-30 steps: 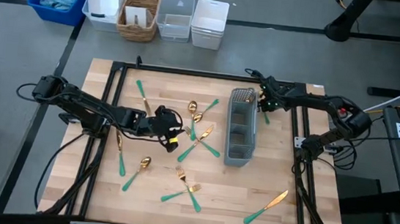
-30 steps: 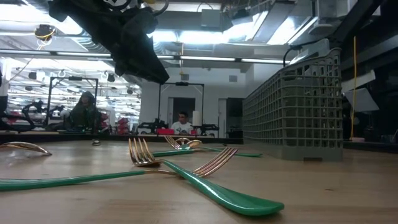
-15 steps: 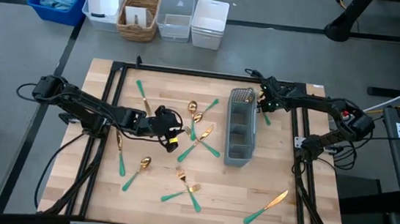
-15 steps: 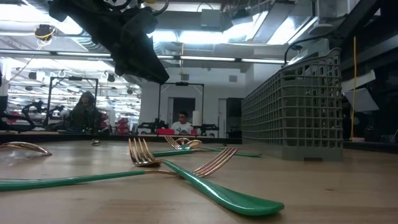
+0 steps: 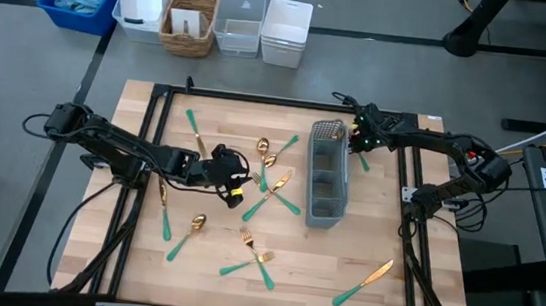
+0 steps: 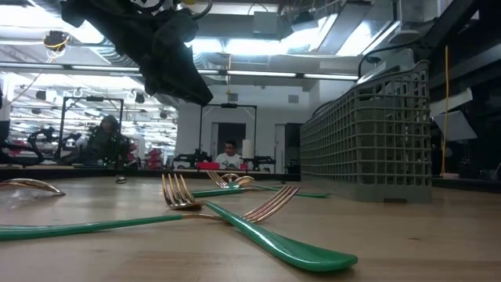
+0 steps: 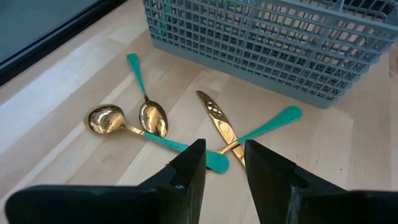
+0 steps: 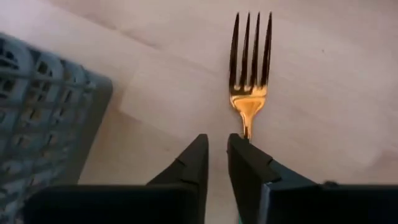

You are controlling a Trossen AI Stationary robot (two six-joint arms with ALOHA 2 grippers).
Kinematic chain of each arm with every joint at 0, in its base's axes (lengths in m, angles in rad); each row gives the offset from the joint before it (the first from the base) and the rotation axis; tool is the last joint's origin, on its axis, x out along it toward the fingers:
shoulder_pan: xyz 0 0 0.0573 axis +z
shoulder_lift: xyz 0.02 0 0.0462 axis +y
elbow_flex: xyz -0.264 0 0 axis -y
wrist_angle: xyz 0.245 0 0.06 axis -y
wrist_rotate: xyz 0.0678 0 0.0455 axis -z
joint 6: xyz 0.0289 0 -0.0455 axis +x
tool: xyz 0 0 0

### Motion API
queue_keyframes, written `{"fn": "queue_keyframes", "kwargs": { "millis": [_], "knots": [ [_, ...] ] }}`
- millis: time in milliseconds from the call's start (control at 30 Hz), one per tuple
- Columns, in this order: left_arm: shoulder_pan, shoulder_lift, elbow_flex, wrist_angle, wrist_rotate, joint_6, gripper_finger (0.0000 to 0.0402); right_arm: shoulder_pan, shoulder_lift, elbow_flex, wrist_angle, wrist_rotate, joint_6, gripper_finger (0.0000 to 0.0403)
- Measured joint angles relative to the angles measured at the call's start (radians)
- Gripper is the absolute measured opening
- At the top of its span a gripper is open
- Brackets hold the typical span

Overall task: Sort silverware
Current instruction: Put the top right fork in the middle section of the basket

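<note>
While most of the silverware lay spread over the wooden table (image 5: 132,260), one fork (image 8: 250,62) lay by the far right corner of the grey caddy (image 5: 328,174). Its gold prongs showed past the tips of the right gripper (image 8: 217,149), and its neck ran down behind the right-hand finger. The fingers stood a small way apart, so they were only a little open. It was hard to tell if they touched the fork. From above, the right gripper (image 5: 359,133) sat just right of the caddy's far end.

The left gripper (image 5: 232,191) hung over the middle of the table, left of the caddy. Its fingers (image 7: 189,177) were a narrow gap apart and held nothing. Just past them lay two gold spoons (image 7: 127,120) side by side, with a knife (image 7: 216,116) a little nearer the caddy. The knife crossed another green-handled piece (image 7: 270,122).

More pieces lay around. One green handle (image 5: 193,128) lay at the far left. A spoon (image 5: 186,235) and two crossed forks (image 5: 255,259) lay nearer the front. A knife (image 5: 363,283) lay alone at the near right, well apart from the rest. From low down, the two crossed forks (image 6: 227,207) filled the front, and the caddy (image 6: 368,137) stood tall on the right.

Bins and a basket (image 5: 190,20) sat on the floor beyond the table. A person (image 6: 228,155) sat far off in the room.
</note>
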Motion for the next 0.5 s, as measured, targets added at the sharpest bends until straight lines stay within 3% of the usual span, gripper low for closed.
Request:
{"fn": "queue_keyframes", "kwargs": {
  "millis": [200,500],
  "knots": [
    [0.000,0.000,0.000,0.000,0.000,0.001,0.0104,-0.001,0.000,0.000,-0.003,0.090,0.000,0.0112],
    [0.000,0.000,0.000,0.000,0.000,-0.001,0.0104,-0.001,0.057,0.001,0.001,0.090,-0.023,0.0119]
  ]
}}
